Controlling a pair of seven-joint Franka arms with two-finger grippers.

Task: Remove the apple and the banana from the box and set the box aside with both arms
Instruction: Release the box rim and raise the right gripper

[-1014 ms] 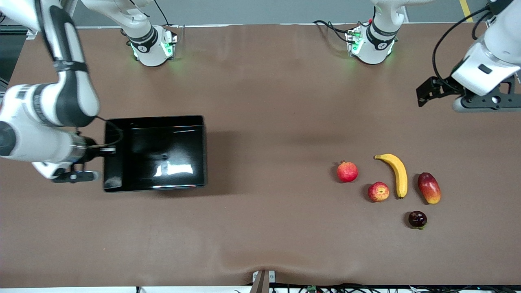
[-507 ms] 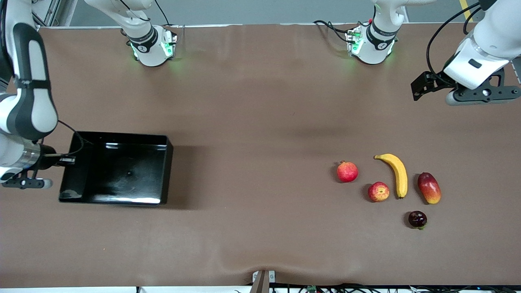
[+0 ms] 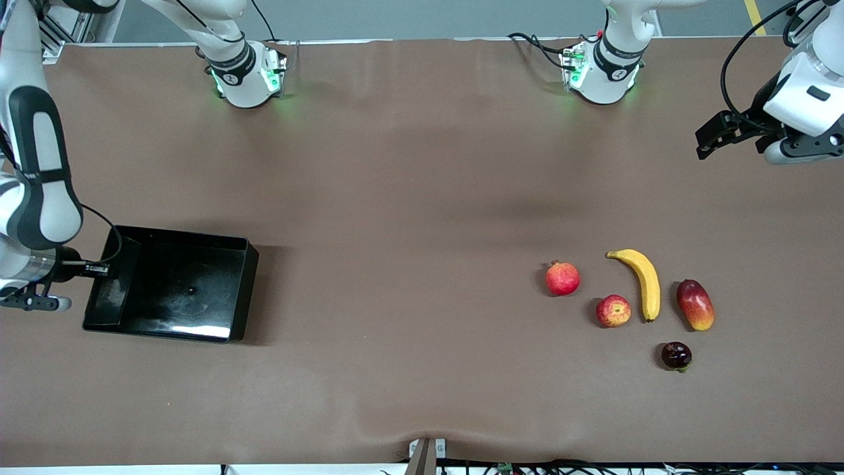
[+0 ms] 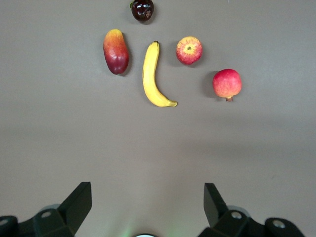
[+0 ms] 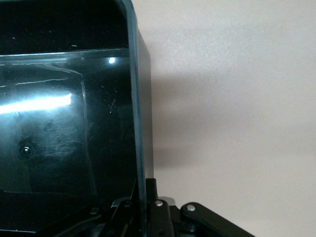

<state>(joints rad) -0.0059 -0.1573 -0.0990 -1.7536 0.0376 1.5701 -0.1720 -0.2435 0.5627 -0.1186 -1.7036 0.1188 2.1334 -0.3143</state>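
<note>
The right gripper (image 3: 99, 269) has its jaws clamped on the box's (image 3: 198, 290) end wall. The left gripper (image 4: 147, 203) hovers, jaws apart, over bare surface (image 3: 422, 198); the banana (image 3: 646, 280) and apple (image 3: 613, 311) lie well ahead of them.

Glossy black box (image 3: 173, 290), shallow with upright walls, empty, sits skewed toward the table's (image 3: 409, 185) right-arm end. Curved yellow banana (image 3: 645, 282) lies flat toward the left-arm end, stem tip pointing away from the front camera. Small red apple (image 3: 613, 311) with yellow patches rests just beside it, not touching.
</note>
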